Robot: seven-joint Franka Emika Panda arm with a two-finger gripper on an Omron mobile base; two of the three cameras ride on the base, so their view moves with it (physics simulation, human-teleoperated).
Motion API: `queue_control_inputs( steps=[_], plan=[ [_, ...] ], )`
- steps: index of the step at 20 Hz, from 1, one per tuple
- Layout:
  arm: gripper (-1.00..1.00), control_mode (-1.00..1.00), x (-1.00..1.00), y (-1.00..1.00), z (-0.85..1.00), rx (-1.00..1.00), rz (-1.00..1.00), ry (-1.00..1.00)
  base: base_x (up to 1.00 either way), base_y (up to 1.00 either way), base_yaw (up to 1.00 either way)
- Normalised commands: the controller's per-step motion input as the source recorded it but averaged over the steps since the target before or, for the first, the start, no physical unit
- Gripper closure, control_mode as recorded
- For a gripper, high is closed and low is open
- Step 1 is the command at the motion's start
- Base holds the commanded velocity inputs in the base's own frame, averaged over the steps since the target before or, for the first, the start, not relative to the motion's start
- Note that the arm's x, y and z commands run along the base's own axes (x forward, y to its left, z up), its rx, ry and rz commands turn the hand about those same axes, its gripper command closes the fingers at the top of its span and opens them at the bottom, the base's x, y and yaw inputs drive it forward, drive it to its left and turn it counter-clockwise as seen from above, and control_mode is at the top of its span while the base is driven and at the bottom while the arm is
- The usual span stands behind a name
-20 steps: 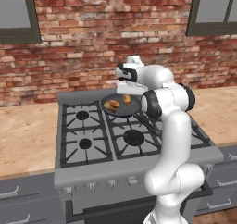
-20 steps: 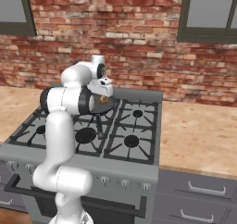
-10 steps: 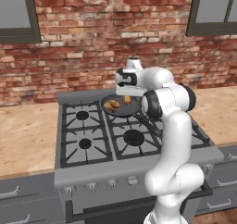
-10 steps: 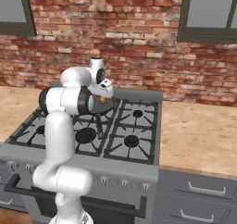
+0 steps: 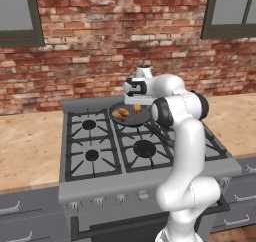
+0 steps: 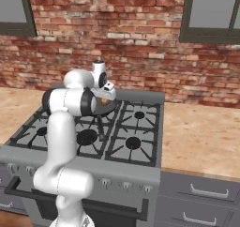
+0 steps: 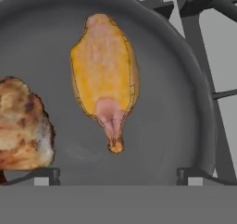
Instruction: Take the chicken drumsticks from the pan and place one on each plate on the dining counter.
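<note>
Claw (image 7: 118, 174) first: in the hand view its two dark tips stand far apart at the bottom corners of the frame, spread wide and pinching nothing. Between and above them lies the pale orange drumstick (image 7: 104, 77), its narrow bone end pointing down toward the tips, flat on the dark floor of the pan (image 7: 185, 93). A second, browner drumstick (image 7: 23, 123) sits at the left edge of the frame, near the first but apart from it. Stove grate bars (image 7: 203, 56) cross the upper right.

From the left base view, the pan (image 5: 131, 114) rests on the back burner near the middle of the frame, both chicken pieces (image 5: 120, 114) inside it as small golden lumps. The white arm rises from the lower right and bends so the hand (image 5: 136, 87) hangs just above the pan's far side.

In the right base view the arm climbs from the lower left and its elbow hides most of the pan; only a dark sliver (image 6: 108, 108) shows beside the hand, left of centre on the stove (image 6: 136, 137).

As for progress, I'd say nothing is delivered yet: both drumsticks lie in the pan, so a first grasp, the trip to a plate, and the whole second piece remain.
</note>
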Motion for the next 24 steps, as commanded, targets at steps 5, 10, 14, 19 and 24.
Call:
queue_control_inputs(
  steps=[5,10,14,19,24],
  plan=[
    [-1.00,-1.00,0.39,0.00,-0.03,0.00,0.05,0.00,0.00,0.00,0.00],
    [-1.00,-1.00,0.37,0.00,-0.08,0.00,0.02,0.00,0.00,0.00,0.00],
    [-1.00,-1.00,0.28,0.00,-0.14,0.00,0.01,0.00,0.00,0.00,0.00],
    [-1.00,-1.00,0.17,0.00,-0.12,0.00,0.00,0.00,0.00,0.00,0.00],
    [-1.00,-1.00,0.14,0.00,-0.13,0.00,0.00,0.00,0.00,0.00,0.00]
  ],
)
